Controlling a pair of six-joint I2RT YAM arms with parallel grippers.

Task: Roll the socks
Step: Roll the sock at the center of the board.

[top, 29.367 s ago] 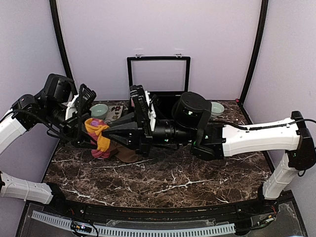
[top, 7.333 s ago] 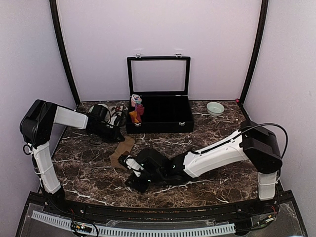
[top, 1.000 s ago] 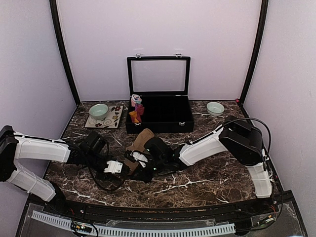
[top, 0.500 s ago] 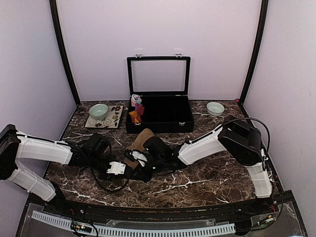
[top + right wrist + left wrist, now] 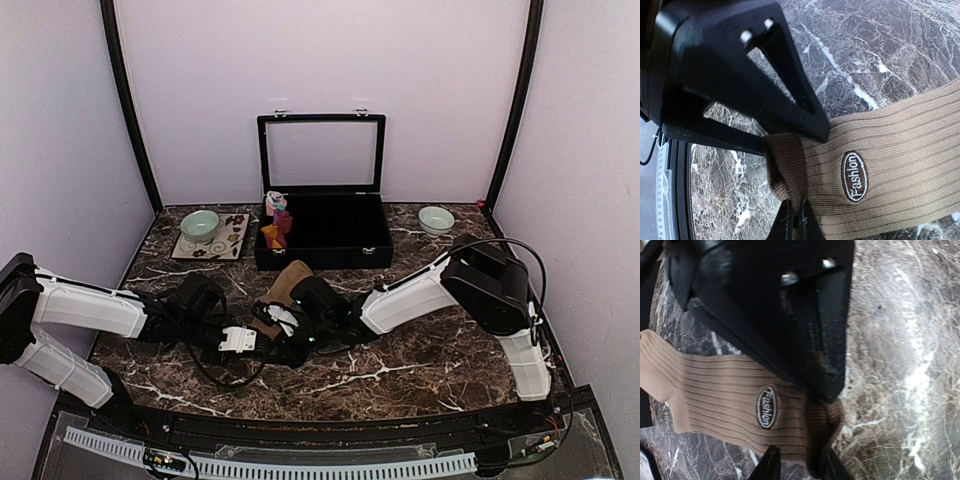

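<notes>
A tan ribbed sock point(image 5: 287, 283) lies flat on the marble, its Fashion label point(image 5: 766, 406) facing up. Its darker cuff point(image 5: 826, 432) is folded over at the near end. My right gripper point(image 5: 796, 223) is shut, pinching the cuff's folded edge point(image 5: 785, 170). My left gripper point(image 5: 801, 467) reaches in from the opposite side, its two fingers part open round the same cuff fold. Both grippers meet at the sock's near end, left gripper point(image 5: 263, 343) and right gripper point(image 5: 283, 340). A red and orange sock bundle point(image 5: 276, 232) sits in the black box's left compartment.
An open black box point(image 5: 345, 258) with a raised lid stands at the back centre, with a pink and light-blue bundle point(image 5: 275, 203) in it. A green bowl point(image 5: 200, 223) rests on a patterned tray point(image 5: 232, 240) at the back left. A second bowl point(image 5: 435, 218) is at the back right.
My left gripper has crept right onto the sock's cuff and its jaws have narrowed. The right gripper stays shut on the cuff, hardly moving.
</notes>
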